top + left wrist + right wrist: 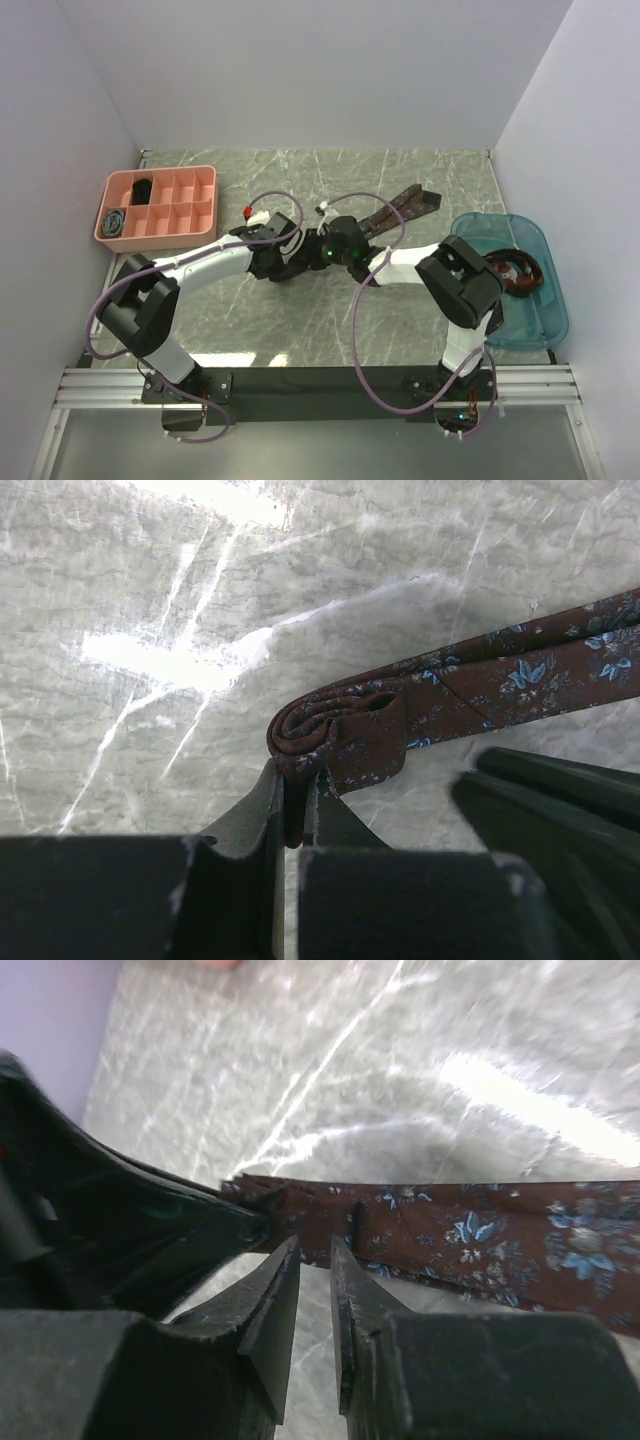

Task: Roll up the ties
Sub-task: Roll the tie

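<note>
A dark brown-maroon tie with blue flowers (pixel 400 207) lies as a strip across the middle of the table, its pointed end toward the back right. Its near end is wound into a small coil (pixel 325 725). My left gripper (pixel 295 772) is shut on the edge of that coil. My right gripper (pixel 315 1247) stands beside it, jaws a little apart, with nothing between them and the tips at the near edge of the tie (pixel 480 1235). In the top view both grippers meet at the coil, the left gripper (pixel 300 262) on the left and the right gripper (pixel 345 250) on the right.
A pink divided tray (pixel 190 182) at the back left holds a black coil (pixel 142 190) and a grey-blue coil (pixel 115 222). A blue bin (pixel 470 228) at the right holds another dark tie (pixel 518 272). Purple cables (pixel 360 330) loop over both arms.
</note>
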Tool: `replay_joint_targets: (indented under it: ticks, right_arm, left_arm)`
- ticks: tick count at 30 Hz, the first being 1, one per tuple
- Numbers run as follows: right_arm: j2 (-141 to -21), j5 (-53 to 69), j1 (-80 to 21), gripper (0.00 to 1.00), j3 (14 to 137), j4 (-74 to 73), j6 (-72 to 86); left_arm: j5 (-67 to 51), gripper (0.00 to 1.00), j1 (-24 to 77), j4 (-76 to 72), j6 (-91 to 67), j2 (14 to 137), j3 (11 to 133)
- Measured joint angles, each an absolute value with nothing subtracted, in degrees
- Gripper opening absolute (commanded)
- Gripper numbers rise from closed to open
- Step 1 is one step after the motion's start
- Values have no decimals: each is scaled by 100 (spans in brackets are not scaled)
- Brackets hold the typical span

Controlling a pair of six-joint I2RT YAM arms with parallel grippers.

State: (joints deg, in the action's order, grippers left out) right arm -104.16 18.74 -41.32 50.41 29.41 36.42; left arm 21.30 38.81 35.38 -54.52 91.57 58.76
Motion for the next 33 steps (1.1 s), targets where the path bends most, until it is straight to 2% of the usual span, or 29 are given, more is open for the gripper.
replay_joint_targets:
  ticks: [5,10,11,14,19,25,33]
  right_arm:
    - [-10589,1892,-4379,35,4943,3059,3343]
    - [-10586,1778,-4552,40,4678,3242,2860]
    - [-10586,1737,-4587,43,4637,3271,2742]
    - [-10582,1570,-4657,44,4554,3291,2438]
    - [-10582,1446,-4753,33,4587,3291,2305]
    - [-10582,1496,-4777,29,4856,3321,2523]
    - [-10875,1597,-4797,20,5306,3437,2904]
  left_arm:
    - [2064,1,3813,3509,-5406,9129,5839]
    - [1876,1,3616,3341,-5402,9041,5524]
    - [1813,1,3564,3304,-5391,9028,5452]
    - [1664,1,3430,3192,-5380,8976,5242]
    - [1525,1,3367,3070,-5378,8868,5124]
    - [1446,1,3367,3044,-5378,8783,5078]
    - [1439,1,3367,3074,-5369,8698,5078]
